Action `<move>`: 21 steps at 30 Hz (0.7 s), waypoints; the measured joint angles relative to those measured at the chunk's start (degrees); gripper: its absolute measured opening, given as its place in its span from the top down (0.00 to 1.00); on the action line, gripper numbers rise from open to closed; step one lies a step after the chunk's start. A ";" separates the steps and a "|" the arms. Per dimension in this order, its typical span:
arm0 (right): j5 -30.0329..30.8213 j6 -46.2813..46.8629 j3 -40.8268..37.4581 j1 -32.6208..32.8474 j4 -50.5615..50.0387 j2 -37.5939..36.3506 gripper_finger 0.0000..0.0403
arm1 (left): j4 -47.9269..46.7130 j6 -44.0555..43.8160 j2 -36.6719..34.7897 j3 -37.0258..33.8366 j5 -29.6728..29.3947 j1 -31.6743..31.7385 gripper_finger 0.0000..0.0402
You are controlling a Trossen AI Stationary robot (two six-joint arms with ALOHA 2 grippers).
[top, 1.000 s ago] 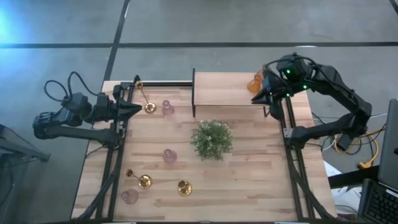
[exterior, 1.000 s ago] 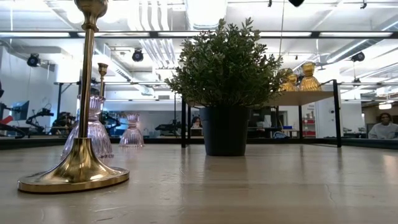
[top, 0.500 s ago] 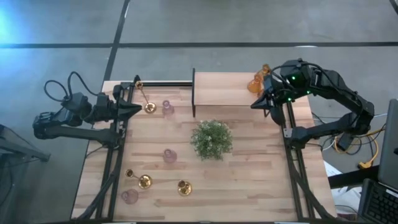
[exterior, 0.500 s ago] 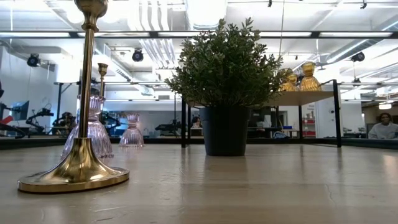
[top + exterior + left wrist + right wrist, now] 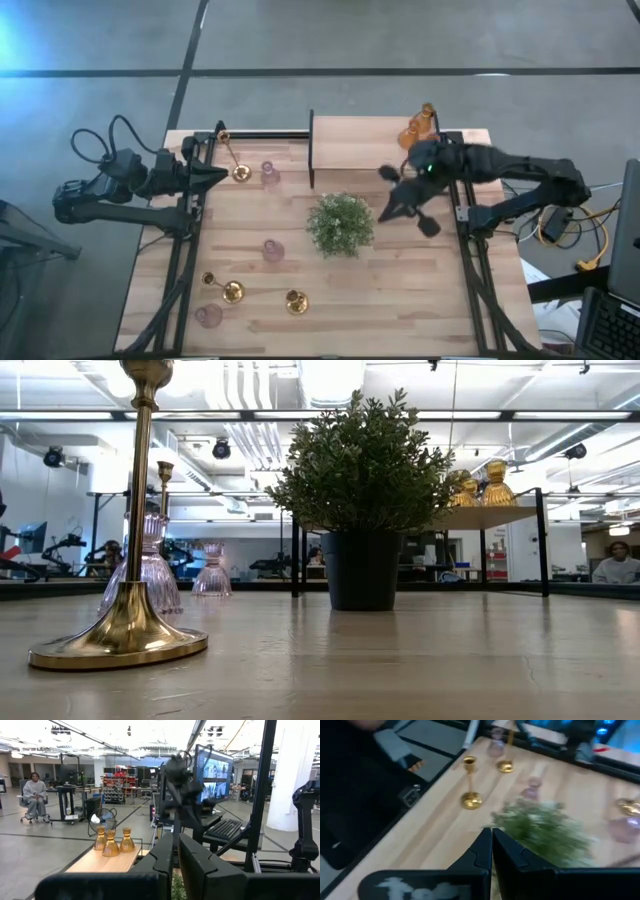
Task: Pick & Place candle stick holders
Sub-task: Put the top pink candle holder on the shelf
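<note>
Three amber glass holders point(image 5: 416, 128) stand together at the right end of a raised wooden shelf point(image 5: 355, 145); they also show in the left wrist view point(image 5: 111, 840). Three brass holders point(image 5: 236, 165) point(image 5: 228, 290) point(image 5: 296, 301) and three pink glass holders point(image 5: 270, 175) point(image 5: 272, 250) point(image 5: 208, 316) stand on the table's left half. My right gripper point(image 5: 386, 213) is shut and empty, in the air just right of the green plant point(image 5: 341, 223). My left gripper point(image 5: 222, 176) is shut and empty at the table's far left, beside a brass holder.
The potted plant stands mid-table in front of the shelf and hides part of it in the low view point(image 5: 362, 480). Black frame rails point(image 5: 185, 250) point(image 5: 470, 260) run along both table sides. A person sits in the room beyond point(image 5: 35, 795).
My right gripper has left the amber holders at the shelf's right end and swung toward the table's near edge and left, ending beside the plant. The amber holders stay standing on the shelf.
</note>
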 joint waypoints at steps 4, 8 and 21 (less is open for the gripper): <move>0.04 2.57 -5.56 5.32 6.94 -0.34 0.98 | 0.07 -1.26 0.00 0.00 -0.01 0.02 0.92; 4.87 2.91 -9.67 11.17 14.69 -0.87 0.98 | 0.44 -6.53 -0.01 0.00 -0.02 0.02 0.92; 36.35 15.23 -27.64 18.23 26.45 -13.74 0.98 | 0.37 -7.00 0.14 0.00 -0.02 0.02 0.92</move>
